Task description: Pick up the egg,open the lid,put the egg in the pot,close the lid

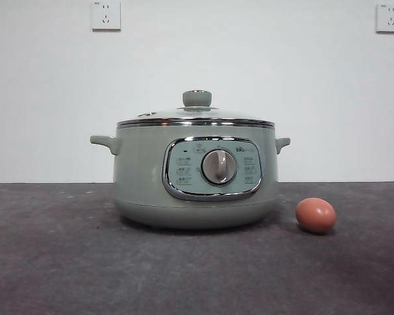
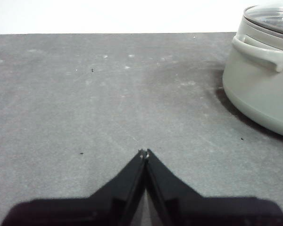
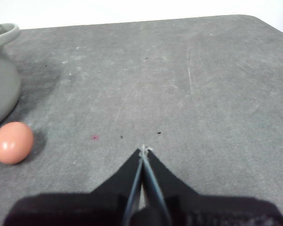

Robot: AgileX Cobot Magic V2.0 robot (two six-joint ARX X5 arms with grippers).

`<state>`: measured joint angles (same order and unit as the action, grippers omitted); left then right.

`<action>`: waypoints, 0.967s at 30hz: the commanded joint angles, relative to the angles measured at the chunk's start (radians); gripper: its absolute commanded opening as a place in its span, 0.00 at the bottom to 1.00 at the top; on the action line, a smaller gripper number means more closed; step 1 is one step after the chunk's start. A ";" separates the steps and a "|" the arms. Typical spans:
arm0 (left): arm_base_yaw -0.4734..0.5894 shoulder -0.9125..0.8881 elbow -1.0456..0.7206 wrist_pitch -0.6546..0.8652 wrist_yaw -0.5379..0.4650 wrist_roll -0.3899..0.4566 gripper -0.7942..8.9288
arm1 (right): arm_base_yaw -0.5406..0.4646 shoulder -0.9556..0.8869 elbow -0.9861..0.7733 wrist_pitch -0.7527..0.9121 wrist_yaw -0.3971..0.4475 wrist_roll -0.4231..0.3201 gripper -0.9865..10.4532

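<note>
1. The egg (image 1: 316, 215) lies on the grey table (image 1: 52, 262), just beside the pot (image 1: 144, 190) on the side where the right arm waits; it is apart from the pot's wall and nothing touches it.
2. The lid (image 1: 197, 119) sits square on the pot, its green knob (image 1: 197, 98) standing free on top; no step of the task looks begun.
3. The right gripper (image 3: 143, 149) hangs over bare table with its jaws pressed together, the egg off to one side of it; the left gripper (image 2: 145, 152) is likewise closed on nothing, near the pot's side handle (image 2: 262, 52).
4. I'd judge the egg light, smooth and brittle, apt to roll; take it gently across its middle.
5. The knob looks the only sensible hold on the lid; glass and chrome would likely slip.
</note>
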<state>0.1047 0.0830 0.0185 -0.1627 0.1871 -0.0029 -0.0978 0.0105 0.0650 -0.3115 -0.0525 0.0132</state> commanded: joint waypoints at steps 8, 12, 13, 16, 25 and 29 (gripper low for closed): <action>0.003 0.003 -0.010 0.005 0.027 -0.080 0.08 | -0.001 -0.002 -0.008 0.028 -0.045 0.170 0.08; 0.003 0.005 0.000 -0.003 0.059 -0.104 0.08 | 0.000 -0.002 -0.002 0.036 -0.074 0.204 0.08; 0.003 0.006 0.008 -0.010 0.059 -0.114 0.08 | 0.000 -0.002 0.002 0.040 -0.081 0.224 0.08; 0.003 0.009 0.048 -0.047 0.059 -0.141 0.08 | 0.000 -0.001 0.024 0.067 -0.098 0.271 0.08; 0.003 0.090 0.269 -0.168 0.091 -0.152 0.08 | 0.000 0.071 0.217 0.058 -0.170 0.299 0.08; 0.003 0.167 0.425 -0.234 0.143 -0.150 0.08 | 0.000 0.164 0.371 -0.018 -0.222 0.265 0.08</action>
<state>0.1047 0.2382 0.4095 -0.3958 0.3183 -0.1501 -0.0978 0.1581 0.4015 -0.3260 -0.2646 0.2958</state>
